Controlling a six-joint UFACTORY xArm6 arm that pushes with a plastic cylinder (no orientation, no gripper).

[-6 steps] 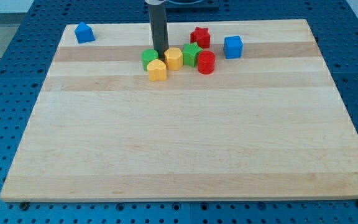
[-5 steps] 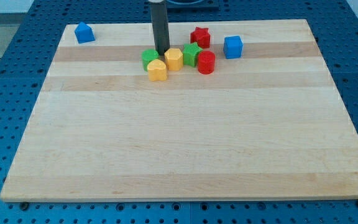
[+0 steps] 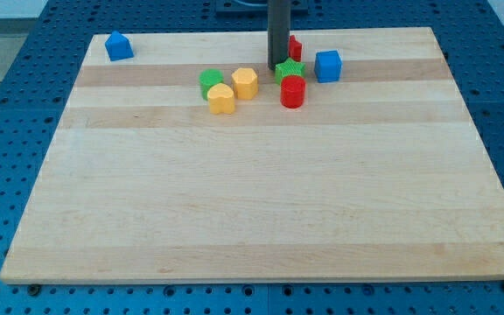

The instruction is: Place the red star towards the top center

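Blue perforated metal bench (image 3: 24,105) surrounds a pale wooden board (image 3: 261,192) of glued planks, which fills most of the view. All the small plastic blocks sit toward the far edge of that board. My tip (image 3: 277,67), the lower end of a straight dark rod, has no jaws to open or close; it simply stands on the wood, just left of the green star-shaped block (image 3: 292,70) and touching or nearly touching it. The red star-shaped block (image 3: 296,47) lies right behind the rod, at the far edge near the centre, mostly hidden by the shaft so only its right side shows. Just in front of the green star is the red cylinder block (image 3: 293,91), touching it or nearly so. To the right of those, a little apart, stands the blue cube block (image 3: 328,66). Left of the tip, with a clear gap, is a cluster of three: the yellow hexagonal block (image 3: 245,82), the green rounded block (image 3: 210,82) farther left, and the yellow heart-shaped block (image 3: 221,99) nearest the viewer, pressed close between them. Well apart, in the far left corner, sits the blue house-shaped block (image 3: 119,45) alone.
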